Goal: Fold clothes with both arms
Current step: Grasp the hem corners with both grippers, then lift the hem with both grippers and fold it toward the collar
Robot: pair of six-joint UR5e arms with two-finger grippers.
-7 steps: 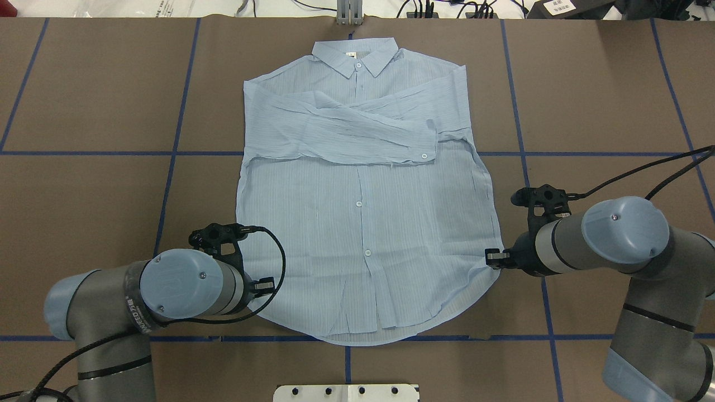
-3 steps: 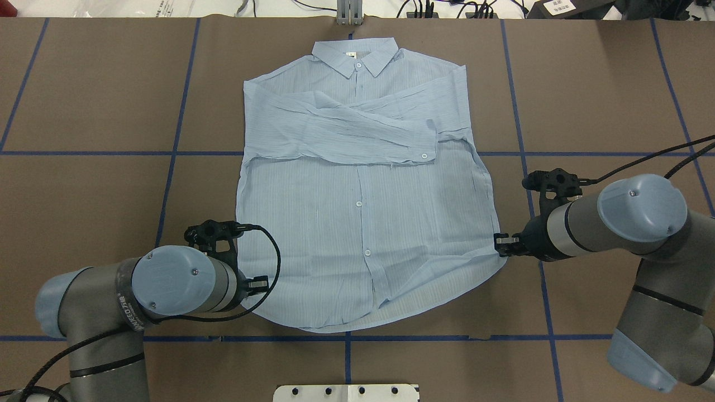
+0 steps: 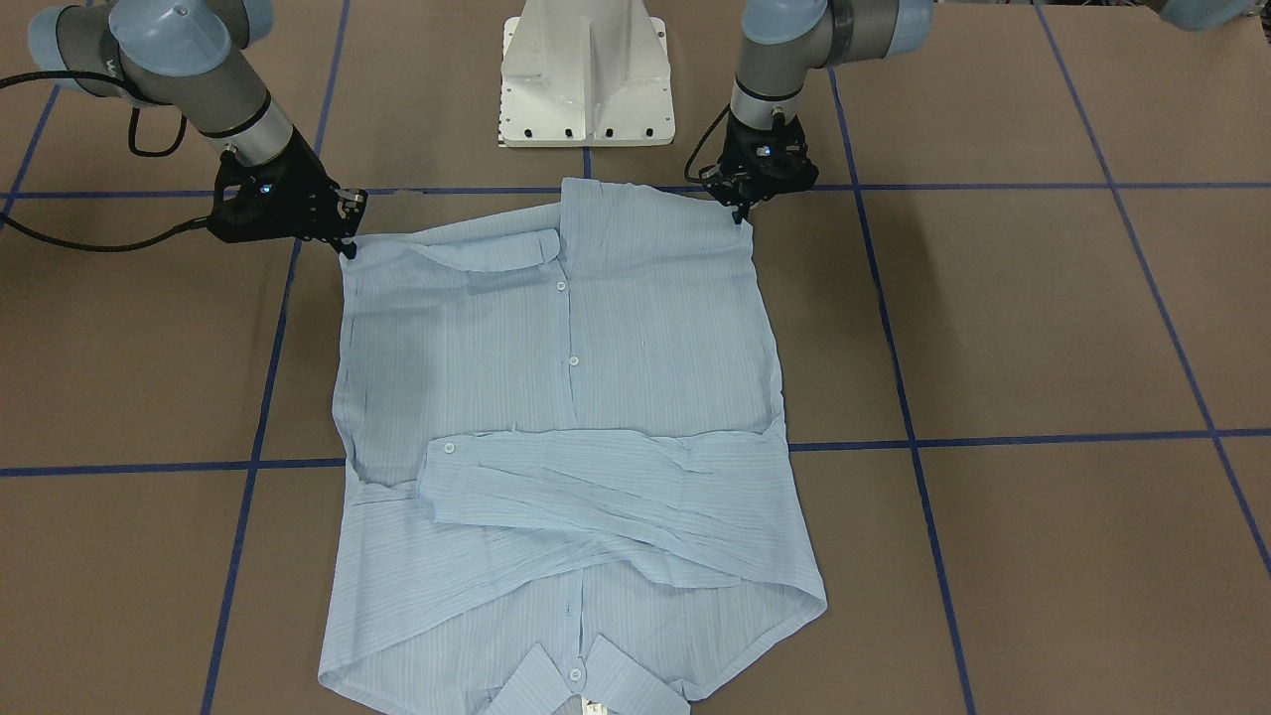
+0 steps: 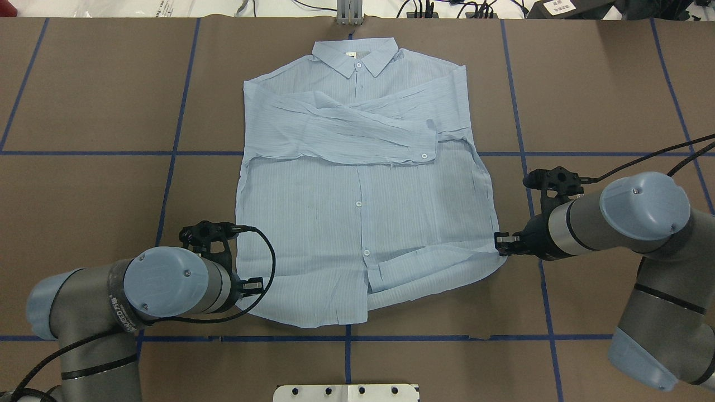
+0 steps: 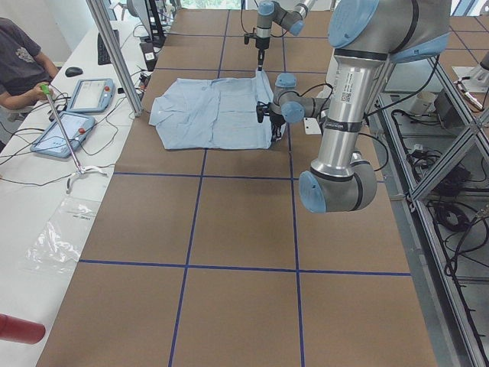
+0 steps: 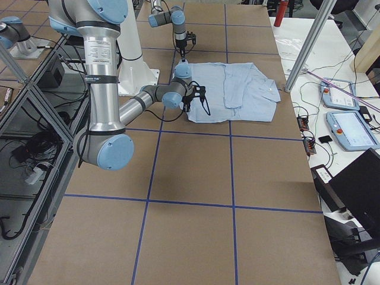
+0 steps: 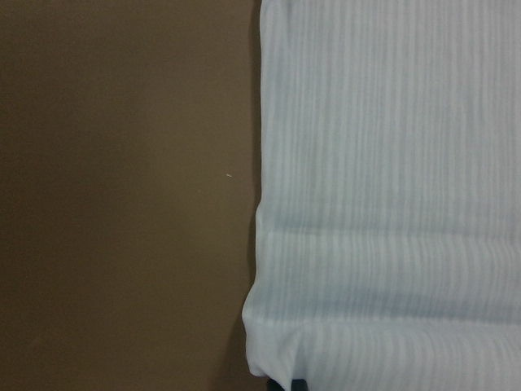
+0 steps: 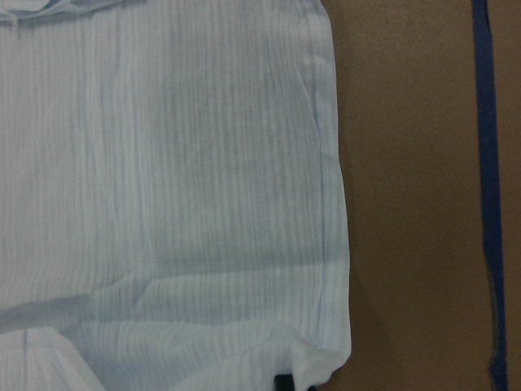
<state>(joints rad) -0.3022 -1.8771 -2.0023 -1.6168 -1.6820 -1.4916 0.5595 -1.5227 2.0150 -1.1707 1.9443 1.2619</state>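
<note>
Shirt [image 4: 357, 223], lying flat in the middle of the table [image 4: 84, 223] with its collar [image 4: 355, 56] toward the far edge, looks thin, light and limp to us, so we judge the best hold to be its near hem [image 4: 313, 322] corners, which the left gripper [image 4: 258, 286] and right gripper [image 4: 499, 242] each pinch.

Light-blue shirt [image 5: 214, 115] on brown table [image 5: 237, 229]

Left gripper [image 4: 254, 286] sits low, jaws pinched on the shirt [image 4: 357, 223] hem at its tips, wrist and forearm bent behind it. Right gripper [image 4: 503, 244] clamps the opposite hem corner likewise, arm bending back behind it.
</note>
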